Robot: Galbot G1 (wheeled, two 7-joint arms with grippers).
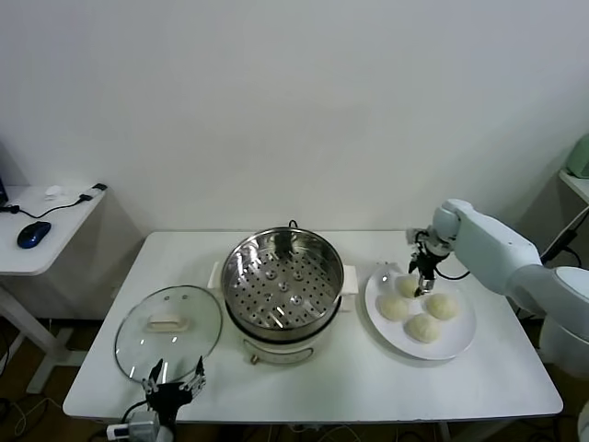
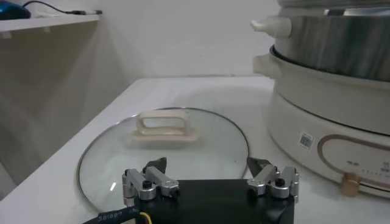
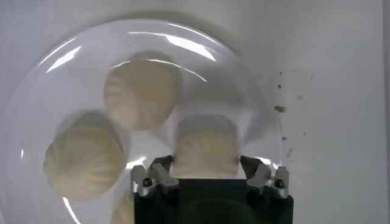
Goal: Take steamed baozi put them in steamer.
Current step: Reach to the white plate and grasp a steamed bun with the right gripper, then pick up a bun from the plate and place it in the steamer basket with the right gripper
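Several cream-white baozi lie on a white plate [image 1: 463, 343] at the right. My right gripper [image 1: 423, 284] hangs over the plate's back left. It is open, with its fingers either side of one baozi [image 3: 206, 143]; that baozi is partly hidden in the head view [image 1: 406, 286]. Other baozi [image 3: 141, 91] [image 3: 82, 161] lie beside it on the plate [image 3: 36, 91]. The shiny steamer [image 1: 282, 276] stands at the table's middle on a white cooker base, with nothing in it. My left gripper [image 1: 175, 387] is open and parked at the front left edge.
A glass lid [image 1: 168, 331] with a cream handle lies flat to the left of the steamer, just beyond my left gripper [image 2: 207, 167]. The left wrist view shows the lid [image 2: 164, 146] and the cooker base [image 2: 329, 115]. A side desk [image 1: 46, 221] with a mouse stands far left.
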